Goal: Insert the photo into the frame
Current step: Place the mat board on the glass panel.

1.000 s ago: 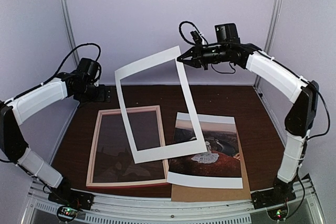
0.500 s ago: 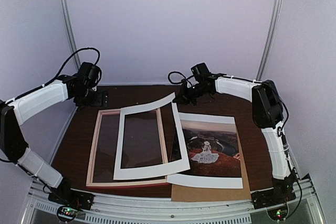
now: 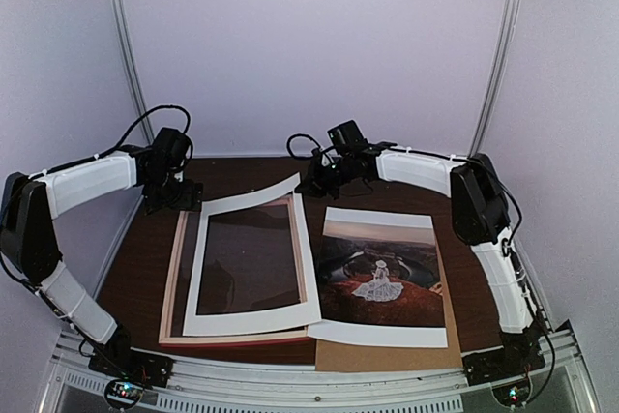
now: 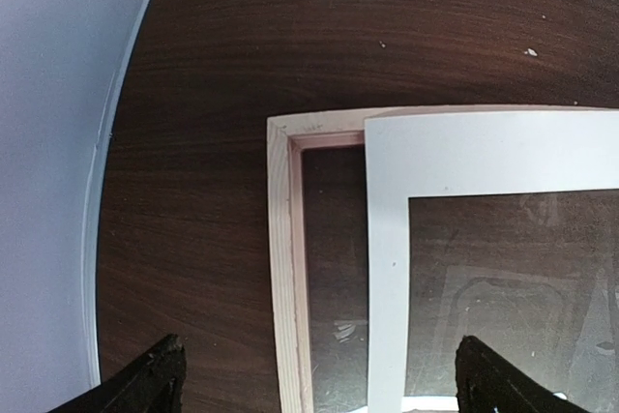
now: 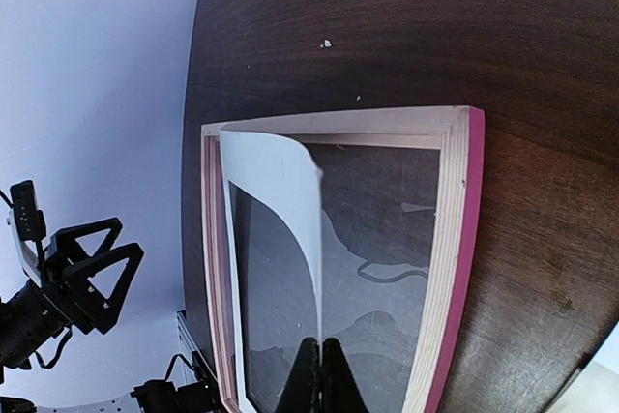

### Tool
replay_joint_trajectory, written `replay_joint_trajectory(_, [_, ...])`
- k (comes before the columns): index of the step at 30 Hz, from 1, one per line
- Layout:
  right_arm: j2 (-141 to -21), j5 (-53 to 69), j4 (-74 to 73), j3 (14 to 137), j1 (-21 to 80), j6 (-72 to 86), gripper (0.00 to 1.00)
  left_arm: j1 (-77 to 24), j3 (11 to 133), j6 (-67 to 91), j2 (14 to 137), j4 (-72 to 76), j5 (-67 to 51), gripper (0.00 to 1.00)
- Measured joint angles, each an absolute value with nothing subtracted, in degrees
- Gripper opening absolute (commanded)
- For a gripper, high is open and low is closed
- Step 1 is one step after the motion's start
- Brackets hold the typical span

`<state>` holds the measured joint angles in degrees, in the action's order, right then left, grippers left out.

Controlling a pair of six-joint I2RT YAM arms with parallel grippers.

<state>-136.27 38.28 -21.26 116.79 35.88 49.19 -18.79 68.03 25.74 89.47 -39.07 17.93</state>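
The photo lies flat on the right half of the table, apart from both grippers. The frame lies on the left, its pale wood edge and pink side showing. A white window mat rests over the frame, with its far right corner curled up. My right gripper is shut on that lifted mat edge, fingers pressed together around it. My left gripper hovers open above the frame's far left corner and holds nothing.
A plain brown backing board lies under the photo at the near right. The dark wood table is enclosed by pale walls at the left, back and right. Both arm bases stand on the near rail.
My right gripper has swung down and to the left, bringing the mat from upright in the air to lying over the frame. The left gripper has edged towards the frame's far corner.
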Motion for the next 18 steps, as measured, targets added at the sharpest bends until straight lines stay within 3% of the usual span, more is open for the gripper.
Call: replay_joint_trajectory(18, [-145.0, 35.1, -22.7, 126.3, 39.8, 49.8, 0.0, -18.7, 67.1, 25.9, 89.4, -39.1, 17.8, 0.98])
